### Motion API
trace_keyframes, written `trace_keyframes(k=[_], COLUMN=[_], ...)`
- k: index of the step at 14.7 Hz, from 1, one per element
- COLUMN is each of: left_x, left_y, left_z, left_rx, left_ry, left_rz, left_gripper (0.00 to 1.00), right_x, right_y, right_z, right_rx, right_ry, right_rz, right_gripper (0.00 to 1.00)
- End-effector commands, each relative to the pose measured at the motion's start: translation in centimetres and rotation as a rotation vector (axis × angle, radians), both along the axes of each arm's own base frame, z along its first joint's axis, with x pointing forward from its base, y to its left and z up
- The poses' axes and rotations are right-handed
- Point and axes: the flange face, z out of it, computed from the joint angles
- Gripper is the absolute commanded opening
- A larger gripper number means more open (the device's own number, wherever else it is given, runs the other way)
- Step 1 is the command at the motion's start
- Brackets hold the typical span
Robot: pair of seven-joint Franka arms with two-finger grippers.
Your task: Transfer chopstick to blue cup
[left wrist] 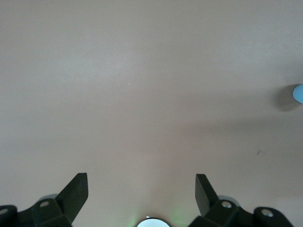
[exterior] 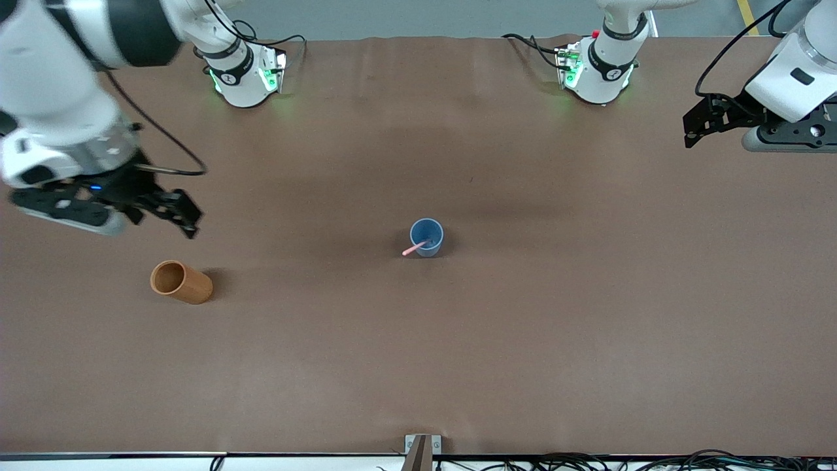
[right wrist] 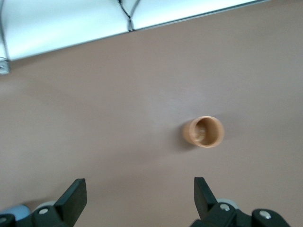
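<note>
The blue cup (exterior: 426, 235) stands upright near the middle of the table. The pale-pink chopstick (exterior: 414, 248) leans inside it, its upper end sticking out over the rim toward the front camera. Only an edge of the blue cup (left wrist: 298, 93) shows in the left wrist view. My right gripper (exterior: 191, 219) hangs open and empty over the table at the right arm's end, close to the orange-brown cup; in its own view the gripper (right wrist: 138, 186) has bare table between its fingers. My left gripper (exterior: 690, 127) waits open and empty over the left arm's end (left wrist: 141, 182).
An orange-brown cylindrical cup (exterior: 181, 282) stands toward the right arm's end, nearer to the front camera than the blue cup; this orange-brown cup (right wrist: 204, 132) looks empty in the right wrist view. A small bracket (exterior: 422, 448) sits at the table's front edge.
</note>
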Motion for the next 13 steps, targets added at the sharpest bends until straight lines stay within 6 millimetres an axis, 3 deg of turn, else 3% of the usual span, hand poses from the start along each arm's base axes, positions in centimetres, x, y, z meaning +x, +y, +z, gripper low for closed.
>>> trace_keyframes(k=[1,3,5,8,13], left_x=[0.1,0.4,0.4,0.5,0.7], left_y=[0.2,0.3,0.3,0.3,0.4], left_z=[1.0,1.0,0.9,1.0,0.9], left_rx=[0.016,0.015,0.015,0.015,0.013], left_ry=[-0.026,-0.026,-0.025,-0.028,-0.026], left_rz=[-0.011,-0.009,-0.008,-0.006,-0.008], left_gripper=[1.0,1.0,1.0,1.0,1.0], right_x=[-2.0,-2.7,-3.5,-4.6,-8.4], right_y=[-6.2,-9.1,-10.3,-11.3,-11.4], right_z=[1.6,3.2,5.6,6.3,8.0], right_rx=[0.033,0.034,0.032,0.026,0.022], right_ry=[0.043,0.065,0.087,0.148,0.198], right_rz=[0.048,0.042,0.043,0.126,0.2], right_gripper=[1.0,1.0,1.0,1.0,1.0])
